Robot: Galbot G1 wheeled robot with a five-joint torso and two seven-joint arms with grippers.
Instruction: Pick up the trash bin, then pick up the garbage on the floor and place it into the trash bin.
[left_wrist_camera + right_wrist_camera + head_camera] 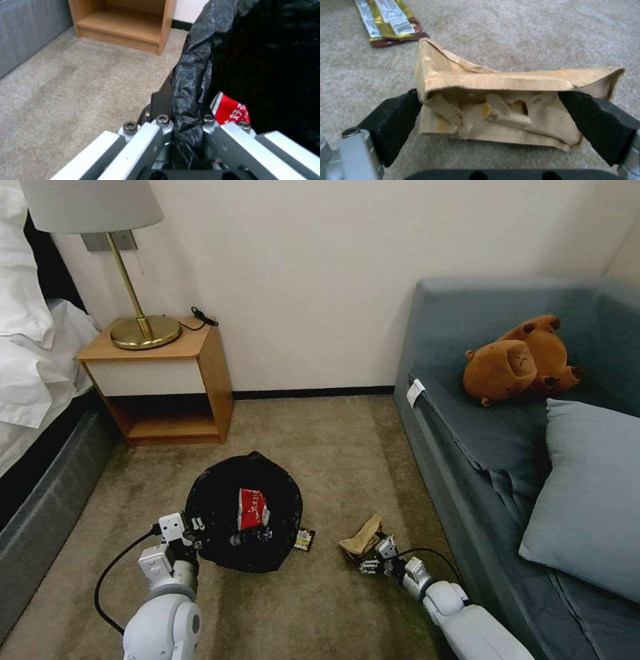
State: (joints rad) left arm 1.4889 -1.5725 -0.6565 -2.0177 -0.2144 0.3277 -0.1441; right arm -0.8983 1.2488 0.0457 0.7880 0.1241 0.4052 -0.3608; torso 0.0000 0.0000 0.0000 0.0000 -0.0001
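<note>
Head looks down; wrists close (carpet (320, 447) shared).

Soft, even indoor light fills the room, with faint shadows. The head view bows at its edges. Both wrist views are slightly blurred.

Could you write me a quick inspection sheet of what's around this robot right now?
Surface: beige carpet, a few scraps on it.
Job's things: trash bin with black bag, red wrapper inside; brown paper bag and dark wrapper on the floor.
Clutter: nothing seen.
Grippers: left gripper shut on the bin's rim; right gripper open around the paper bag.
Cables: black cable at the left arm; cord on the nightstand.
Surroundings: lamp, bed, sofa, pillow, plush toy.
</note>
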